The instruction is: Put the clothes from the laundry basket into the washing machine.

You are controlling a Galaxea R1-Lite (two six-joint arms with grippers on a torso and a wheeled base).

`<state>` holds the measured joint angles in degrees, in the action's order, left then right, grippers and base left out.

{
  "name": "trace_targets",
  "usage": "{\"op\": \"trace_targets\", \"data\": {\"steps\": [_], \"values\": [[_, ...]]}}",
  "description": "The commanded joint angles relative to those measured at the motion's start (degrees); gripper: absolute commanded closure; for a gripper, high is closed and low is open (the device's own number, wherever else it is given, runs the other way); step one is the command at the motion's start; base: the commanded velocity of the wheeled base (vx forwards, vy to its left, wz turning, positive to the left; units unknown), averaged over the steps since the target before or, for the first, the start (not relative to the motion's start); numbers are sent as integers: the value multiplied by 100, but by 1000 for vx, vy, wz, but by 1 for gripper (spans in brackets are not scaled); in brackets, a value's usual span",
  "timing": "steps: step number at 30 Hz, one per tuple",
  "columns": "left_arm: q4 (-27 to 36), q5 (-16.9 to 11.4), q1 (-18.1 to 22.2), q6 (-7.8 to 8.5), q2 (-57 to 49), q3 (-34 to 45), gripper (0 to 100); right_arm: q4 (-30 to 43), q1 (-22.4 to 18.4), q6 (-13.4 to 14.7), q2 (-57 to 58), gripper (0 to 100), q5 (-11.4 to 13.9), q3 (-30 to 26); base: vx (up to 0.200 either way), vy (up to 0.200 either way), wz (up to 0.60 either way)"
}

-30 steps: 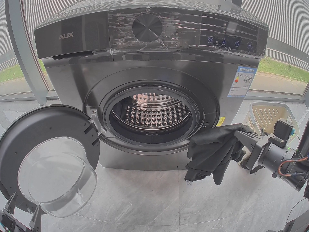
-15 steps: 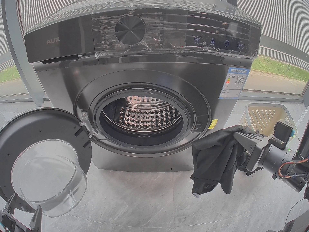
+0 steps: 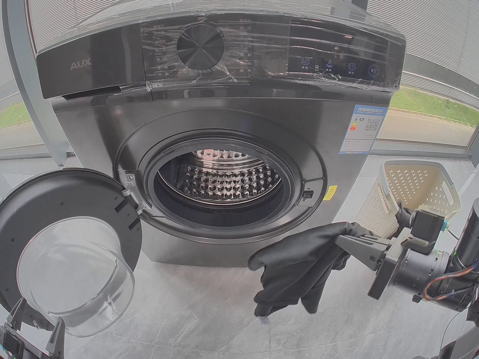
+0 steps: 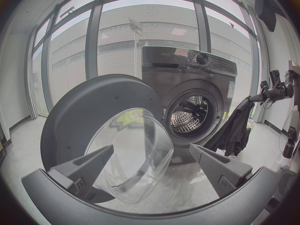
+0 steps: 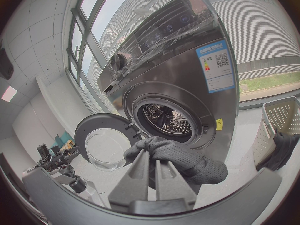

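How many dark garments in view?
2. One black fabric garment hangs from the right gripper, before the grey washing machine; a second garment drapes over the rim of the beige perforated plastic laundry basket. More may be hidden inside.

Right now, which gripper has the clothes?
The right gripper, shut on the black garment; the left gripper is open, holding nothing.

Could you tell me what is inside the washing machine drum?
The drum shows only bare perforated steel, no clothes. Its lower front is hidden behind the opening's rim. The black garment hangs outside, held by the right gripper.
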<state>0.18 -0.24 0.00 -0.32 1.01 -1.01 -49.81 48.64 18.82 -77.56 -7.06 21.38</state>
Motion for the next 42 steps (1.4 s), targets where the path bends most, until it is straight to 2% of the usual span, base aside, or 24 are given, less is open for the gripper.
{"op": "trace_targets", "data": {"steps": [1,2,4,6,7,8,9,11,12,16,18,20,22,24,25,26,28,37,42], "values": [[-9,-2,9,84,-92,101,0,-11,155,7,-242,100,-24,41,0,0,0],[-9,-11,9,111,-92,101,0,-20,163,7,-321,100,-32,103,0,0,0],[-212,-55,9,23,-75,-75,0,-117,163,-1,-471,100,-59,235,0,0,0],[-326,-90,26,14,4,-356,0,-169,155,-10,-541,100,-76,279,0,0,0],[-343,-257,-18,23,312,-901,0,-310,155,-37,-761,100,-305,393,0,0,0],[-291,-450,-53,40,514,-1059,0,-380,172,-45,-902,100,-525,481,0,0,0],[-256,-679,-88,58,699,-1147,0,-451,181,-45,-1042,100,-762,604,0,0,0],[-238,-1153,-105,49,971,-1173,0,-521,242,-1,-1288,100,-1052,806,0,0,0],[-238,-1479,-123,32,1164,-1173,0,-521,269,7,-1411,100,-1184,903,0,0,0],[-256,-2489,-88,14,2026,-1164,0,-530,357,60,-1737,100,-1272,1105,0,0,0],[-317,-2753,-114,23,2421,-1164,0,-618,462,166,-1851,100,-1298,1263,0,0,0],[-396,-2999,-132,102,2975,-1182,0,-890,585,341,-2000,100,-1307,1448,0,0,0],[-677,-3175,-220,120,3450,-1173,0,-1110,629,350,-2158,100,-1298,1518,0,0,0],[-985,-3210,-466,102,3889,-1156,0,-1250,629,350,-2281,100,-1272,1536,0,0,0],[-985,-3210,-466,102,3889,-1156,0,-1250,629,350,-2281,100,-1272,1536,0,0,0],[-1293,-3201,-782,76,4293,-1138,0,-1347,629,350,-2369,100,-1263,1553,0,0,0],[-1574,-3175,-1072,67,4715,-1138,0,-1417,629,350,-2422,100,-1254,1588,0,0,0],[-3086,-3122,-1916,58,6877,-1217,0,-1444,541,377,-2501,100,-1237,1632,0,0,0],[-3701,-3113,-2373,49,7660,-1208,0,-1444,541,377,-2484,100,-1237,1597,0,0,0]]}}
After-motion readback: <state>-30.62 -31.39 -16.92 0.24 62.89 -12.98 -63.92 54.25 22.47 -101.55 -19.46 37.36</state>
